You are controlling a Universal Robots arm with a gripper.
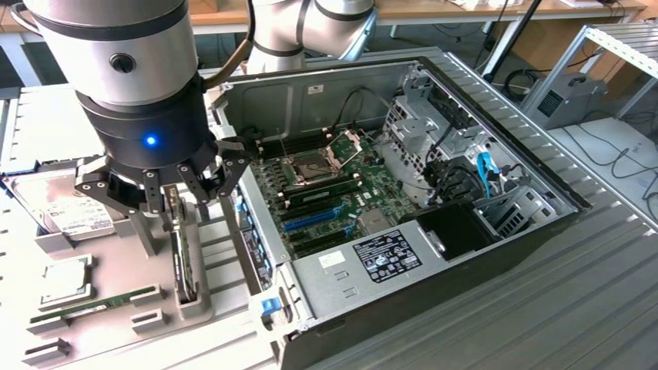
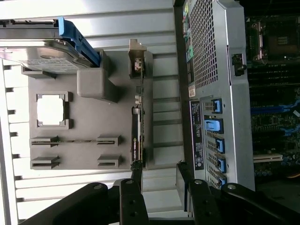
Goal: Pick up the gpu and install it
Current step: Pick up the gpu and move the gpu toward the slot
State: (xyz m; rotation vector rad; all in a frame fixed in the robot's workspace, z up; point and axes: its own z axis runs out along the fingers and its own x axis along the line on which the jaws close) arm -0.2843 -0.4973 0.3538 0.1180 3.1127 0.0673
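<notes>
The jaws are part open and nothing is held yet. The gpu (image 1: 185,262) is parked on edge in a slot of the grey holder (image 2: 84,126), right below the jaws and untouched. In the wrist view it's lined up nearer one jaw than mid-gap. A thin dark card is seen, with its silver bracket (image 2: 137,61) at the end farthest from the jaws. It's probably stiff and lightish but fragile, so it's best pinched across the flat faces near the top edge.
</notes>
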